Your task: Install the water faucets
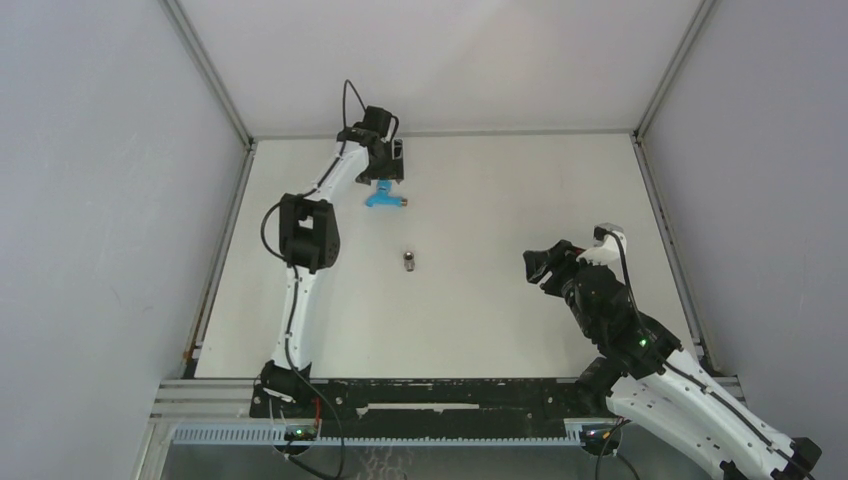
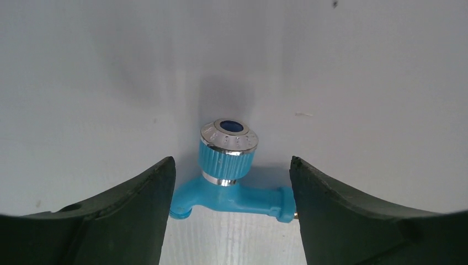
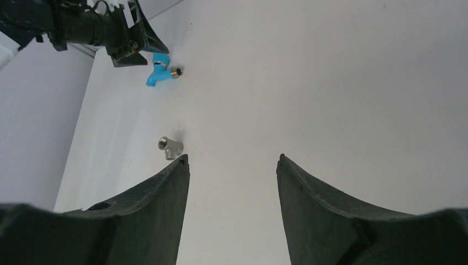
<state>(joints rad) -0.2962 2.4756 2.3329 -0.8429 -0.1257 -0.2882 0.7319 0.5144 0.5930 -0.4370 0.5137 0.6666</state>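
- The left claw (image 2: 232, 162) stands wide open, one finger on each side of the blue tap (image 2: 226, 157), which lies on the white surface (image 1: 500, 200) towards the far left
- The grey fitting (image 1: 410, 261) lies near the middle, apart from the tap
- The right claw (image 3: 232, 160) gapes open and empty over the surface's right side

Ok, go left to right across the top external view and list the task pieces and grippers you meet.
blue tap → grey metal tee fitting → right gripper. The left gripper hangs directly above the tap in this view, so it is left out of the order.
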